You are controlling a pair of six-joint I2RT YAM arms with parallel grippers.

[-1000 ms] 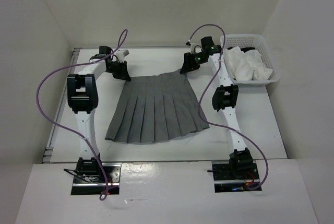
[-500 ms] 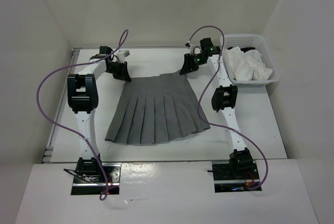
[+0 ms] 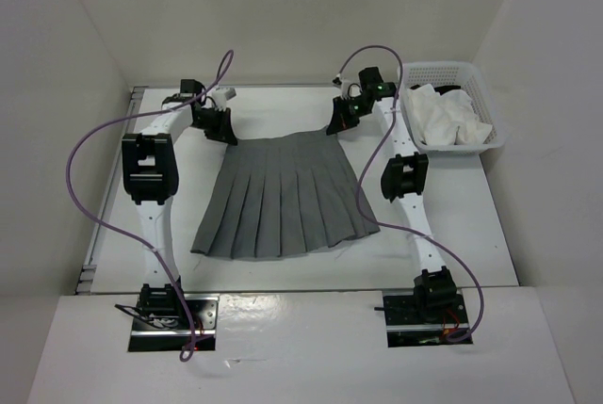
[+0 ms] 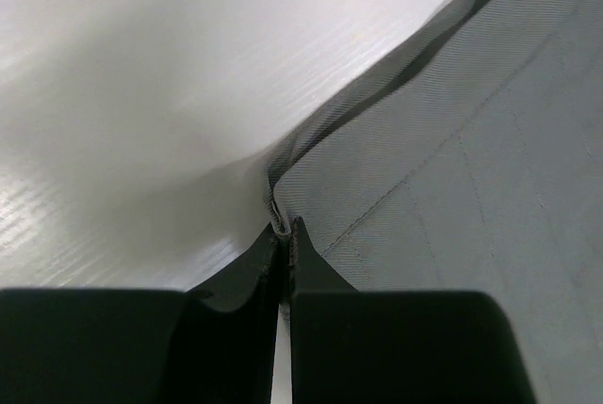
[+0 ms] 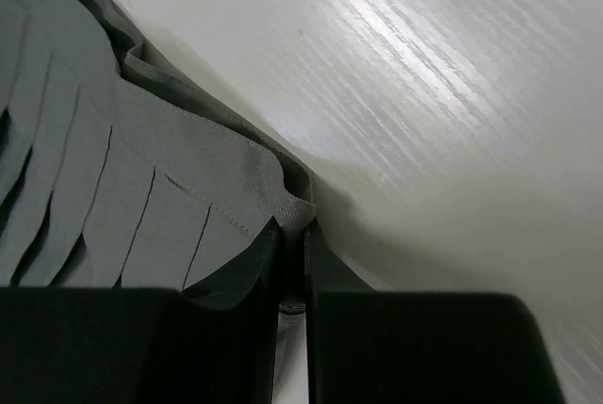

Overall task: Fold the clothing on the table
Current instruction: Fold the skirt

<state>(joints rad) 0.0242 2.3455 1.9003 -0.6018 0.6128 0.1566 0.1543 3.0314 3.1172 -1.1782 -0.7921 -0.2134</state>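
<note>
The clothing [image 3: 283,197], a dark grey pleated skirt, lies flat on the table [image 3: 452,225] with its narrow waistband at the far side. My left gripper [image 3: 226,137] sits at the waistband's left corner. In the left wrist view that gripper [image 4: 285,227] is shut on the clothing [image 4: 471,140], a fold of the corner pinched between its black fingers. My right gripper [image 3: 335,128] sits at the waistband's right corner. Seen from the right wrist, it [image 5: 291,225] is shut on the clothing [image 5: 141,169], the corner tucked between its fingers.
A white lattice basket [image 3: 471,74] holding white cloths [image 3: 448,117] stands at the far right of the table. White walls close in the table on three sides. Purple cables loop above both arms.
The right gripper has closed on the waistband's right corner. The left gripper has tightened on the left corner. Both arms have stayed almost where they were.
</note>
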